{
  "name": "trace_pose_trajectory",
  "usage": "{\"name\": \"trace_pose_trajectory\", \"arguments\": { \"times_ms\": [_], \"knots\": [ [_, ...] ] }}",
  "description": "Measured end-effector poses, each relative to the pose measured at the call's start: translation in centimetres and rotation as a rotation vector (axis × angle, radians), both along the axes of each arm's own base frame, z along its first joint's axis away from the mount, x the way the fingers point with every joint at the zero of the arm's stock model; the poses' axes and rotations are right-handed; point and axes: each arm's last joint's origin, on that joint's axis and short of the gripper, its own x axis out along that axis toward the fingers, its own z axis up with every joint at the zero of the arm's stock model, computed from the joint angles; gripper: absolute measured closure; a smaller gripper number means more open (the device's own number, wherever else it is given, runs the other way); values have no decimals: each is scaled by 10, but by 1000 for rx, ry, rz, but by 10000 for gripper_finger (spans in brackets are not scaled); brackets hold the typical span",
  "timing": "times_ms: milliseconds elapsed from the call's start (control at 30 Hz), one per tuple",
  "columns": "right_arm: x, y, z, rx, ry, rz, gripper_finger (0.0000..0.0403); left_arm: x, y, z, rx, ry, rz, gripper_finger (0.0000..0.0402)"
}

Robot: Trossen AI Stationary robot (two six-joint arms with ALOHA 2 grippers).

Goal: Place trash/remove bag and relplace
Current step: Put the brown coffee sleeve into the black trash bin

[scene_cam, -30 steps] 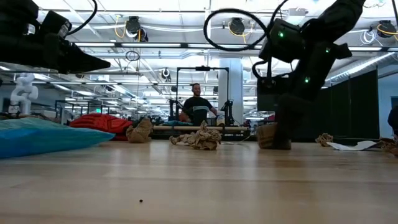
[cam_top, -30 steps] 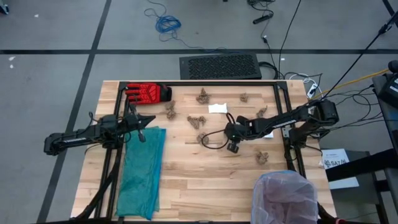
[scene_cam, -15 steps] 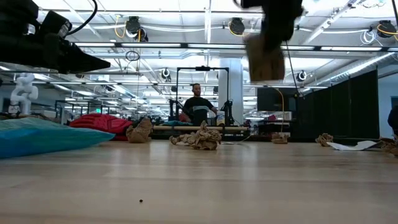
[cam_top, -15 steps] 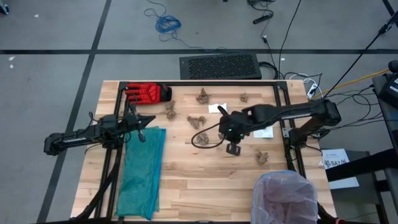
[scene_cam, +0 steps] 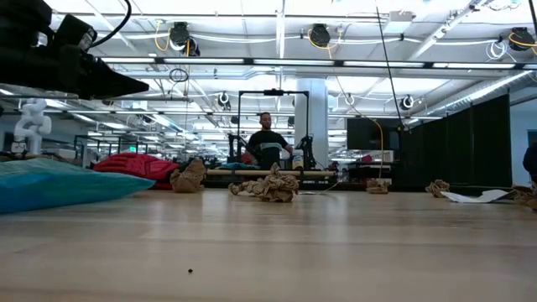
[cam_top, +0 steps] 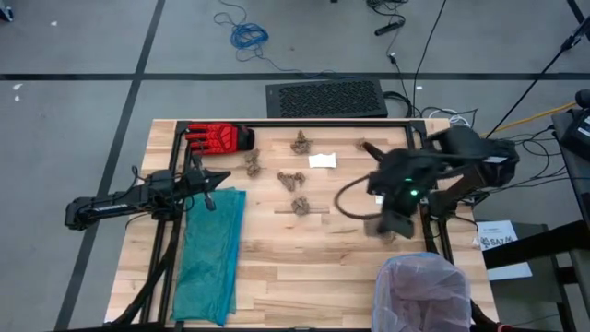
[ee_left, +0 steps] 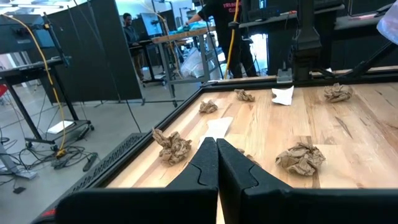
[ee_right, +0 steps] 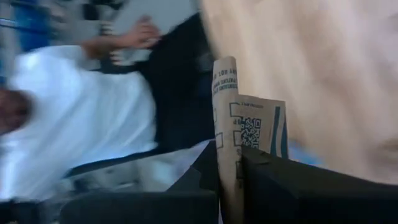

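Trash wads (cam_top: pixel 293 179) lie scattered across the wooden table (cam_top: pixel 304 267), while the bag (cam_top: pixel 422 290) lines a bin at the near right corner. Above the table beside it, the right gripper (ee_right: pixel 231 163) pinches a brown paper scrap (ee_right: pixel 244 134). Over the table's left side, above a teal bag (cam_top: pixel 212 254), the left gripper (ee_left: pixel 217 148) waits, fingers pressed together.

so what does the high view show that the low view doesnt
Only the high view shows the right end effector shut on a brown paper piece near the lined bin. Only the low view shows a person beyond the table. Both show the teal bag, red glove and paper wads.
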Motion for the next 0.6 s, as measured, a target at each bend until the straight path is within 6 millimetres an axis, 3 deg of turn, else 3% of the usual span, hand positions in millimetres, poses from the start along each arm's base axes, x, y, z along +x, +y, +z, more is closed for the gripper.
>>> {"name": "trace_pose_trajectory", "arguments": {
  "times_ms": [100,233,600],
  "knots": [
    [-12,12,10,71,46,-45,403,0,0,0,0,0,0,402],
    [-23,33,10,143,189,-114,403,0,0,0,0,0,0,402],
    [-38,91,-30,125,578,-258,402,0,0,0,0,-1,0,402]
  ]
}}
